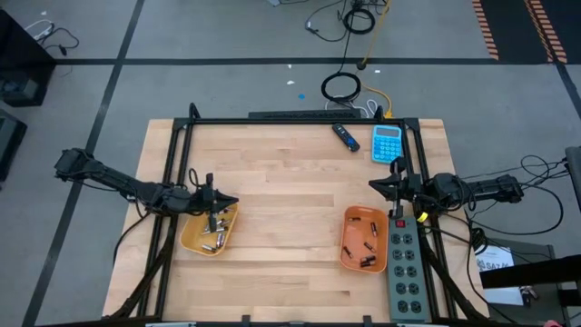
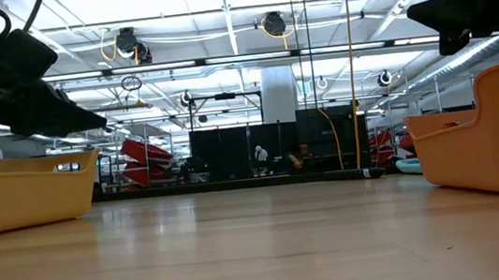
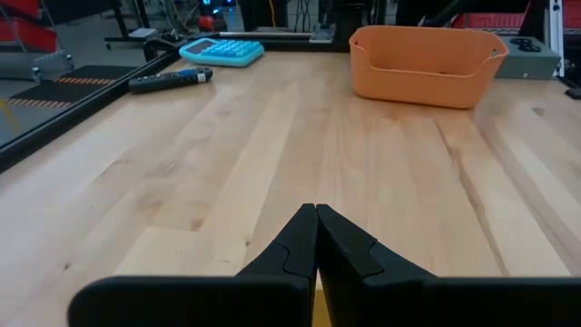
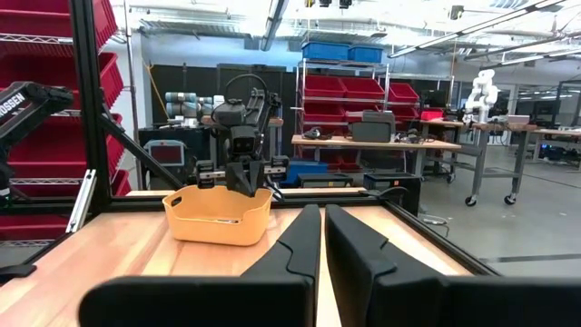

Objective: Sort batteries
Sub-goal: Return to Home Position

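Two orange trays sit on the wooden table. The left tray (image 1: pixel 209 229) holds several silvery batteries (image 1: pixel 216 239). The right tray (image 1: pixel 363 239) holds several small dark batteries (image 1: pixel 365 247). My left gripper (image 1: pixel 225 202) hovers over the far rim of the left tray, shut and empty, its fingertips (image 3: pixel 315 208) pointing toward the table's right. My right gripper (image 1: pixel 372 185) hangs above the table just beyond the right tray, fingers (image 4: pixel 322 210) together, nothing between them, pointing left toward the left tray (image 4: pixel 218 216). The low view shows both trays' walls (image 2: pixel 20 190) (image 2: pixel 494 136).
A blue calculator (image 1: pixel 387 143) and a dark remote control lie near the far edge. A grey power strip (image 1: pixel 406 265) lies right of the right tray. Bare wood (image 1: pixel 290 209) stretches between the trays. A black frame rail (image 1: pixel 300 119) borders the table.
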